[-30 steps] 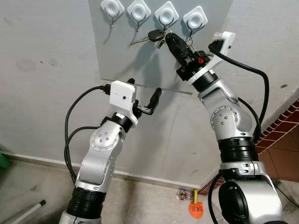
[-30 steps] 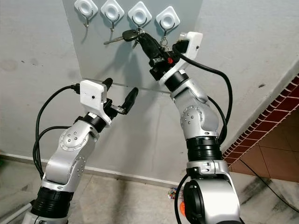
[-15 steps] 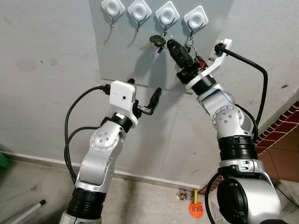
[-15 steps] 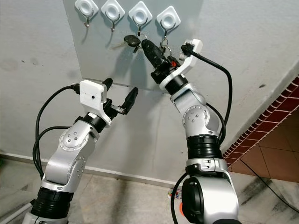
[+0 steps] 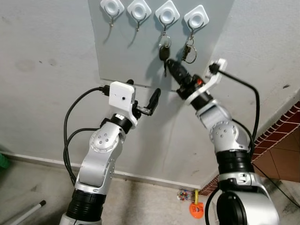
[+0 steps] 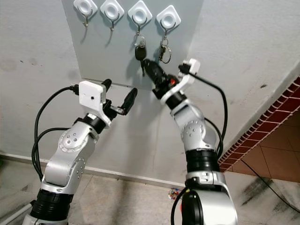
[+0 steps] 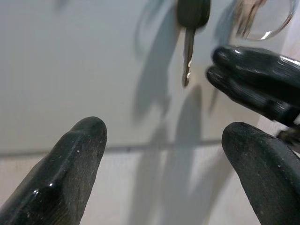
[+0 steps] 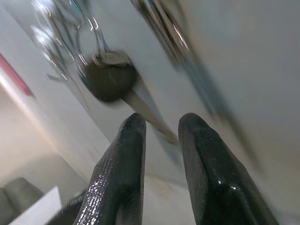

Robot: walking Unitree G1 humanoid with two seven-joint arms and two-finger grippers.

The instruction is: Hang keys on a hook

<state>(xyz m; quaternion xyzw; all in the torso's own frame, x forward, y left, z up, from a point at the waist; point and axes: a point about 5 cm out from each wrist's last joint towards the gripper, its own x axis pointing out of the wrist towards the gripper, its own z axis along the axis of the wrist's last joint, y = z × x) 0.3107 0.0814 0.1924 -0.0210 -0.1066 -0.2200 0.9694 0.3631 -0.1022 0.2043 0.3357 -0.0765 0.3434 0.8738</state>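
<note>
The key (image 5: 164, 52) just above the right gripper (image 5: 171, 65) has a matt black plastic head and a dull metal blade. Beside it, a bunch of thin shiny metal rings (image 5: 188, 50) hangs from the next hook. The hooks (image 5: 167, 12) have glossy white plastic bases with small metal prongs. They sit on a smooth, matt grey panel (image 5: 126, 51), set on a rougher, scuffed grey wall (image 5: 47, 84). Both grippers' fingers (image 7: 70, 168) look like glossy black rubbery plastic, catching highlights. The left gripper (image 5: 143, 96), below the key, carries a matt white plastic box (image 5: 122, 96). The arms (image 5: 101, 154) are brushed silver metal. Black cables (image 5: 70, 131) look smooth.
</note>
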